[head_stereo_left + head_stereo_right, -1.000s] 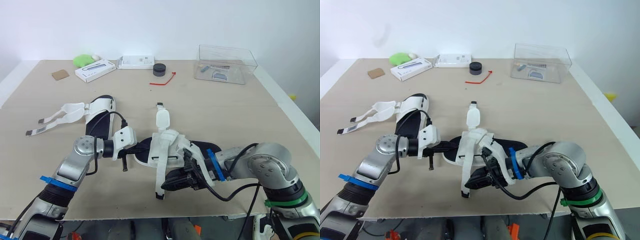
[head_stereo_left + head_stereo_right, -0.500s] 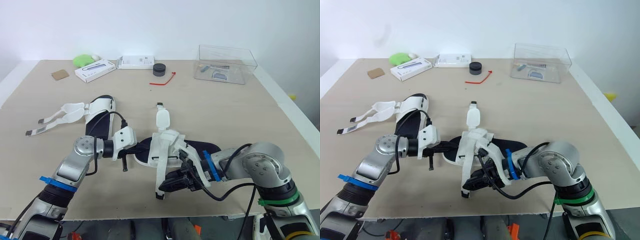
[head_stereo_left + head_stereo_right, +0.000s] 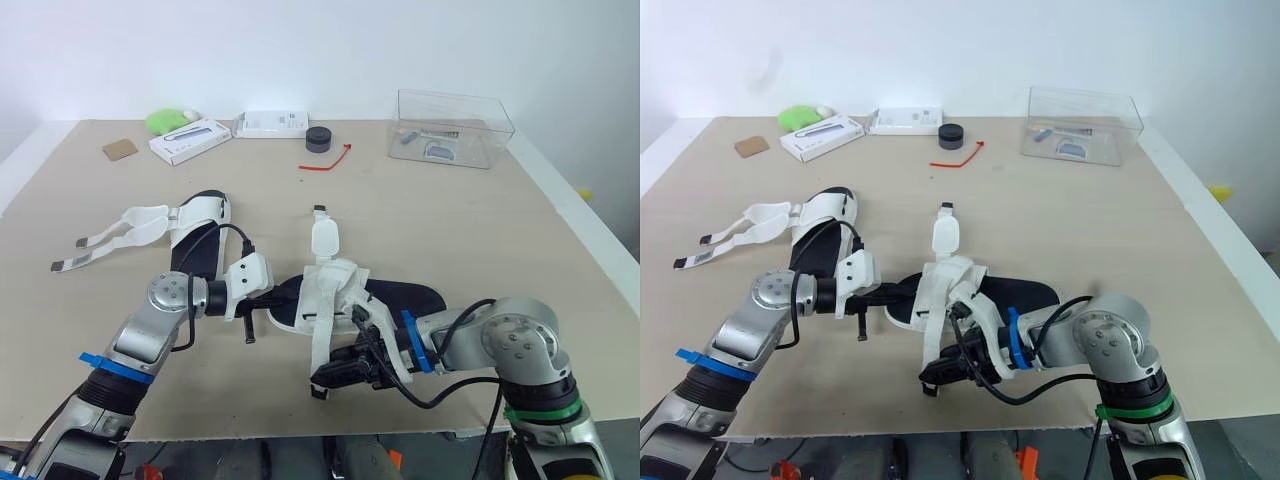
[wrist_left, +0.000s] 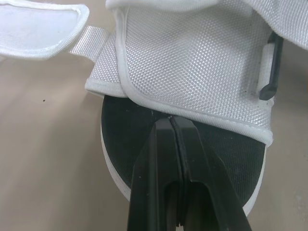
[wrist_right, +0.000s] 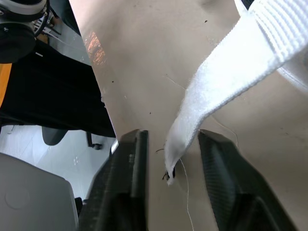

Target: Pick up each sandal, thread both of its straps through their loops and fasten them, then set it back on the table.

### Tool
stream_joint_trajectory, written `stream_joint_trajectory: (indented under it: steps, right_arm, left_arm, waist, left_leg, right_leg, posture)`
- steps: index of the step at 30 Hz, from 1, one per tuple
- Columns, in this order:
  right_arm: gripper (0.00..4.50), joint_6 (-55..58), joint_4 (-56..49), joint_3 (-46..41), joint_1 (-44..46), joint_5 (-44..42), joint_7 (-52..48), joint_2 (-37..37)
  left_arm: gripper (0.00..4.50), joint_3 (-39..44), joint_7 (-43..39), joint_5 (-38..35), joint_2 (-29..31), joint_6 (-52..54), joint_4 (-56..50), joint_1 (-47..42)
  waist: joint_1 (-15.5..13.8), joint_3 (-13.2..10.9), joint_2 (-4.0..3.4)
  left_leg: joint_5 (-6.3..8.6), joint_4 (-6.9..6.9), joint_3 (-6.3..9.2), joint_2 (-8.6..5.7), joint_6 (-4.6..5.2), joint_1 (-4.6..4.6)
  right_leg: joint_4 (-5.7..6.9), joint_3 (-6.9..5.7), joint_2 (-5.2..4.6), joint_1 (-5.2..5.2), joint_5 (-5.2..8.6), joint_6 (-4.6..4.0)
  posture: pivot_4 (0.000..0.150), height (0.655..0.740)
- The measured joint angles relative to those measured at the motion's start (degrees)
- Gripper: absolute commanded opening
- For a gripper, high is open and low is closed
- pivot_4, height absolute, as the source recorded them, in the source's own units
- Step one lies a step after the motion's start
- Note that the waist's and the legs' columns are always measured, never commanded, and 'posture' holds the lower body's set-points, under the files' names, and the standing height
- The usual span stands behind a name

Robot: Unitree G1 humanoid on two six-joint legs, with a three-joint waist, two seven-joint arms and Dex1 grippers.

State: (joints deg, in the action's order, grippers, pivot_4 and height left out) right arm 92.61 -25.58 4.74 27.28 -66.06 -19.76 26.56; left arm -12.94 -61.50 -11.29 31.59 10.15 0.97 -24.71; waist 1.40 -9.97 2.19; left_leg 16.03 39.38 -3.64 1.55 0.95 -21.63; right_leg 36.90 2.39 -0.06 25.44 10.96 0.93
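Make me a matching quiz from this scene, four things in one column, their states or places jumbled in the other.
1 left gripper
2 right gripper
3 clear box
4 left sandal

A open, strap end between
B lying at the left, unfastened
C shut
D far right of table

Pairs: 1-C, 2-A, 3-D, 4-B

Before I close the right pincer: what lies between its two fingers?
The white strap's loose end hangs between the right pincer's open fingers, seemingly touching neither; the right wrist view shows it.
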Motion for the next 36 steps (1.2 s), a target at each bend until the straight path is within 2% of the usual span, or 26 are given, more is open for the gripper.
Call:
stream_joint_trajectory:
  steps: [2, 7, 10, 13, 16, 20, 28, 36]
  right_arm:
    - [0.06, 0.00, 0.00, -0.30, -0.06, -0.31, 0.39, -0.05]
    - [0.06, 0.01, 0.17, -1.25, -0.29, -1.95, 1.92, -0.49]
    - [0.06, 0.02, 2.56, -4.30, 0.90, -6.79, 2.37, -0.10]
    - [0.06, 0.05, 9.12, -6.73, 6.43, -14.61, 2.73, 3.10]
    - [0.06, 0.05, 16.71, -7.79, 13.51, -17.41, 3.43, 5.79]
    - [0.06, -0.02, 24.83, -7.31, 20.26, -15.33, 2.51, 8.86]
    - [0.06, -0.01, 32.22, -3.34, 23.03, -10.47, -1.09, 10.18]
    - [0.06, -0.09, 35.03, -0.32, 23.33, -14.59, -2.72, 13.47]
  left_arm:
    - [0.00, 0.00, -0.12, 0.01, -0.08, -0.05, 0.18, -0.09]
    - [0.00, -0.04, -0.24, 0.07, -0.66, -0.16, 0.79, -0.82]
    - [0.00, -0.05, -0.22, 0.11, -0.93, -0.20, 1.03, -0.89]
    - [0.00, -0.05, -0.21, 0.13, -1.16, -0.27, 1.34, -0.95]
    - [0.00, -0.07, -0.21, 0.15, -1.40, -0.33, 1.48, -0.98]
    - [0.00, -0.24, -0.20, 0.18, -1.88, -0.85, 1.60, -0.97]
    - [0.00, -0.35, -0.10, 0.39, -3.49, -1.96, 2.18, -1.12]
    - [0.00, -0.42, 0.28, 0.70, -3.57, -2.59, 1.91, -0.85]
  waist:
    - [0.00, 0.00, 0.00]
    - [0.00, 0.00, 0.00]
    - [0.01, 0.00, 0.00]
    - [0.04, -0.02, -0.01]
    - [0.04, -0.02, -0.01]
    - [0.01, -0.02, -0.02]
    - [-0.07, 0.00, -0.03]
    - [-0.06, 0.00, -0.03]
  left_leg:
    - [0.00, 0.00, 0.00, 0.00, 0.00, 0.00]
    - [0.01, 0.00, -0.01, 0.00, 0.01, -0.02]
    - [0.01, 0.00, -0.02, -0.01, 0.01, -0.03]
    - [0.00, 0.01, -0.06, -0.02, 0.02, -0.03]
    - [0.01, -0.01, -0.04, -0.02, 0.03, -0.04]
    - [0.08, -0.02, 0.00, -0.01, 0.16, -0.24]
    - [0.16, 0.02, 0.00, -0.17, 0.30, -0.96]
    - [0.21, 0.05, -0.05, -0.22, 0.39, -1.02]
  right_leg:
    - [0.00, 0.01, 0.00, 0.00, 0.00, 0.00]
    - [-0.04, 0.01, -0.01, 0.00, 0.00, 0.01]
    - [-0.06, 0.02, -0.01, 0.00, -0.02, 0.03]
    - [-0.09, 0.06, -0.02, -0.01, -0.06, 0.09]
    - [-0.15, 0.04, -0.01, -0.01, -0.06, 0.08]
    - [-0.26, 0.00, -0.03, 0.06, -0.06, 0.07]
    - [-0.64, -0.06, -0.28, 0.48, -0.43, 0.04]
    - [-0.77, 0.02, -0.33, 0.49, -0.50, 0.14]
  posture:
    - [0.150, 0.7400]
    - [0.150, 0.7400]
    - [0.150, 0.7400]
    - [0.150, 0.7400]
    - [0.150, 0.7400]
    - [0.150, 0.7400]
    - [0.150, 0.7400]
    - [0.150, 0.7400]
